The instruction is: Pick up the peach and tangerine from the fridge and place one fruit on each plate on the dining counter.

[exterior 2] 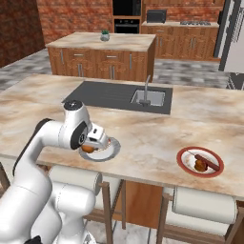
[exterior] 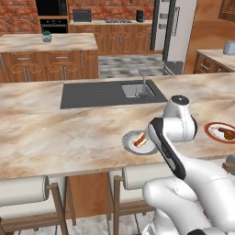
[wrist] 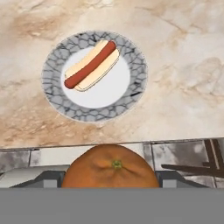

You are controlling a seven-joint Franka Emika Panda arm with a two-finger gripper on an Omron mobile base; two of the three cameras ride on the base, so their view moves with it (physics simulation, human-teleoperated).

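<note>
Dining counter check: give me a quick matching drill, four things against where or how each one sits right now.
Things:
1. tangerine
2. hot dog
3. red-rimmed plate
4. faucet

Places or states:
A. lying on the grey-rimmed plate
B. held in the end effector, above the counter's near edge
C. standing at the dark sink
D. on the dining counter, to the robot's right, carrying food

Pairs: 1-B, 2-A, 3-D, 4-C

Orange tangerine [wrist: 111,171], grey crackle-rimmed plate [wrist: 52,87], red-rimmed plate [exterior 2: 183,164], beige marbled counter [exterior: 55,133]
</note>
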